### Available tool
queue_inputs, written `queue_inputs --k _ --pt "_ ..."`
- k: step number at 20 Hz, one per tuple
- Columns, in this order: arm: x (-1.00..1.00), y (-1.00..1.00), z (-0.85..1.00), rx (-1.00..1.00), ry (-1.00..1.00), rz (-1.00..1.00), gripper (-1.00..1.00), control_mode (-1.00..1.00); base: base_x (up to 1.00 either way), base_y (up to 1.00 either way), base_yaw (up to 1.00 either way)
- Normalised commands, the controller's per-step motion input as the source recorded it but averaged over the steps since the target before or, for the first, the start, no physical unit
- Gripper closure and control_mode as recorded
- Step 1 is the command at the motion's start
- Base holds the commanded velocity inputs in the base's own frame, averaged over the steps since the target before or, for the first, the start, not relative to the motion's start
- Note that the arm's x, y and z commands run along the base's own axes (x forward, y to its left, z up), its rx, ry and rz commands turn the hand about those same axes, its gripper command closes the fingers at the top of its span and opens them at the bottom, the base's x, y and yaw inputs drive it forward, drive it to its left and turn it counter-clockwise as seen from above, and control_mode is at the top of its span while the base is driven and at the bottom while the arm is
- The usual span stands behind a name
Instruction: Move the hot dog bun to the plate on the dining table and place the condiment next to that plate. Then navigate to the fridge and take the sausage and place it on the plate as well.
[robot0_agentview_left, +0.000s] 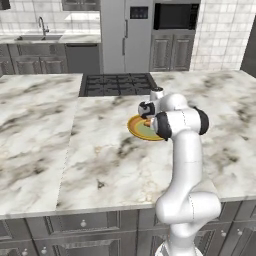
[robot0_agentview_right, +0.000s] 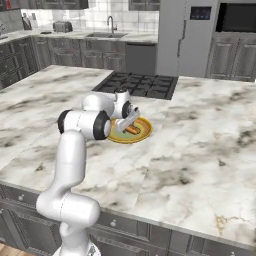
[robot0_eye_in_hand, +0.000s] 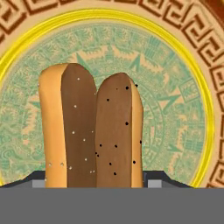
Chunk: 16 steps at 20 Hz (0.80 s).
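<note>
Arm's bent low over the dining table (robot0_agentview_left: 45, 130), the big marble-topped island, hand right down at the plate (robot0_agentview_right: 145, 131). The plate's the yellow-gold one w/ a greenish patterned centre, sitting on the marble just in front of the black cooktop (robot0_agentview_left: 117, 84).

Gripper (robot0_agentview_right: 131, 121) hangs over the plate in the right base view, pale fingers angled down toward the hot dog bun (robot0_agentview_right: 132, 130). The bun's a small orange-tan oblong lying on the plate's centre in that view. From the left base view the arm's elbow covers most of the plate (robot0_agentview_left: 136, 126), just the left rim and a bit of green showing.

Hand view's point-blank: the bun (robot0_eye_in_hand: 94, 131) fills the middle, two tan halves w/ brown cut faces side by side, speckled, split running between them. Behind it the plate's green centre (robot0_eye_in_hand: 175, 113), bright yellow ring, then a key-pattern border.

Jaws: part-way apart, not closed tight. The dark tips (robot0_eye_in_hand: 151, 179) barely peek out either side of the bun's near end at the bottom of the hand view. Bun's between them for sure; whether they're actually pinching it or just straddling it, can't tell from here.

Back wall: fridge (robot0_agentview_left: 126, 35), pale grey, doors closed, dark wall oven (robot0_agentview_left: 176, 16) to its right, sink (robot0_agentview_left: 40, 36) off to the left on the far counter.
</note>
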Motion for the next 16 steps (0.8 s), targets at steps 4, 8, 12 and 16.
queue_inputs --k 4,8,12,16 --pt "0.21 0.01 -0.12 0.0 -0.01 0.0 -1.0 -1.0 0.0 0.0 0.0" --pt "0.12 0.08 -0.1 0.0 0.0 0.0 -1.0 -1.0 0.0 0.0 0.0" --pt "0.0 0.11 0.0 0.0 0.0 0.0 -1.0 -1.0 0.0 0.0 0.0" --pt "0.0 0.05 0.0 0.0 0.0 0.0 -1.0 -1.0 0.0 0.0 0.0"
